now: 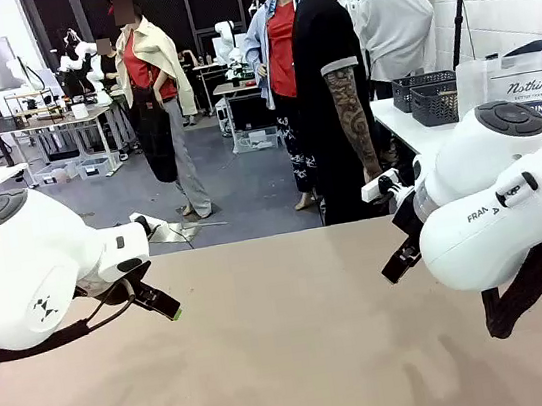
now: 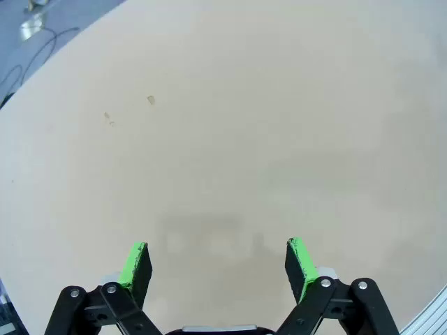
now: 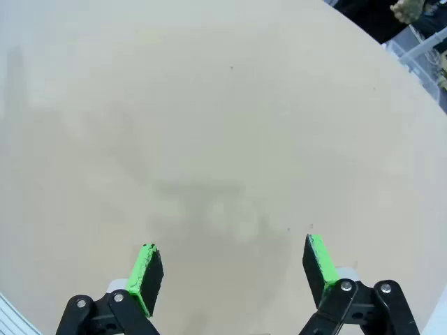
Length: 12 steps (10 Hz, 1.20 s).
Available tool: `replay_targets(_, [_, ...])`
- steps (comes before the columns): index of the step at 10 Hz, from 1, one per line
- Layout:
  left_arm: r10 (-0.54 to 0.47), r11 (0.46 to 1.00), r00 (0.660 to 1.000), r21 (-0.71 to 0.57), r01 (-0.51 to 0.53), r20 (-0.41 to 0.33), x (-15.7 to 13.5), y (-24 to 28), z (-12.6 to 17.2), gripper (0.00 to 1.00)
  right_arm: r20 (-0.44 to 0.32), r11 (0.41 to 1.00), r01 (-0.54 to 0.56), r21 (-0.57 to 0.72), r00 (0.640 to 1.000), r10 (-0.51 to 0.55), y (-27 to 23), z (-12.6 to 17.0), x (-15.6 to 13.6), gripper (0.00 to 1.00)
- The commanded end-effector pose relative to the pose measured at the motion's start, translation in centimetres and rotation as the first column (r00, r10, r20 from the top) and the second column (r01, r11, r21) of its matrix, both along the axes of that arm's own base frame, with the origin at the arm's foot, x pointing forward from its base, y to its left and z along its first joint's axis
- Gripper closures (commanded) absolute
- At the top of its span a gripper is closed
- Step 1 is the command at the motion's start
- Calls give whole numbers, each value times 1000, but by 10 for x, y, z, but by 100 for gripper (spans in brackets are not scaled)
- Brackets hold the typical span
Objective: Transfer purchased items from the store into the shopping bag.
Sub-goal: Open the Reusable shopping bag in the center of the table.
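Table [image 1: 293, 361]: beige top, seen under both arms.
Left gripper [image 2: 218, 257]: released, green pads [image 2: 136, 264] spread wide, holding nothing, hovering over the table's left side.
Right gripper [image 3: 230, 264]: released, holding nothing, over the table's right side.
Shopping bag [image 1: 517, 88]: upright beyond the table's far right corner, on a white side counter [image 1: 402, 129].
Store [image 1: 436, 104]: dark lattice basket on that counter, off the table; contents cannot be told.
Person [image 1: 333, 103]: standing at the table's far edge.
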<state>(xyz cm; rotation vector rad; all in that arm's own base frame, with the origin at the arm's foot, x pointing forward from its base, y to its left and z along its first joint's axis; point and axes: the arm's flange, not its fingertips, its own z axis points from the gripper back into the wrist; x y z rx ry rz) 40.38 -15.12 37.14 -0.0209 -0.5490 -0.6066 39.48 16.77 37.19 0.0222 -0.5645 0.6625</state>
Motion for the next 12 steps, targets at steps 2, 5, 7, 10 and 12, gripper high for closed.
replay_targets(2, [0, 1000, 1000, 0, 0, 0, 0, 0, 0, 0, 5, 1000, 0, 3, 1000, 0, 0, 2, 0, 0])
replay_targets(5, [0, 1000, 1000, 0, 0, 0, 0, 0, 0, 0, 5, 1000, 0, 3, 1000, 0, 0, 2, 0, 0])
replay_targets(7, [0, 1000, 1000, 0, 0, 0, 0, 0, 0, 0, 5, 1000, 0, 3, 1000, 0, 0, 2, 0, 0])
replay_targets(10, [-5, 1000, 995, 24, 2, 98, -4, 0, 26, 0, 90, 998, 66, -14, 994, -65, -22, 21, -15, 0])
replay_targets(12, [36, 999, 962, 29, -46, 270, -26, 17, 86, 0, 258, 976, 218, 3, 943, -211, -64, 68, -46, 0])
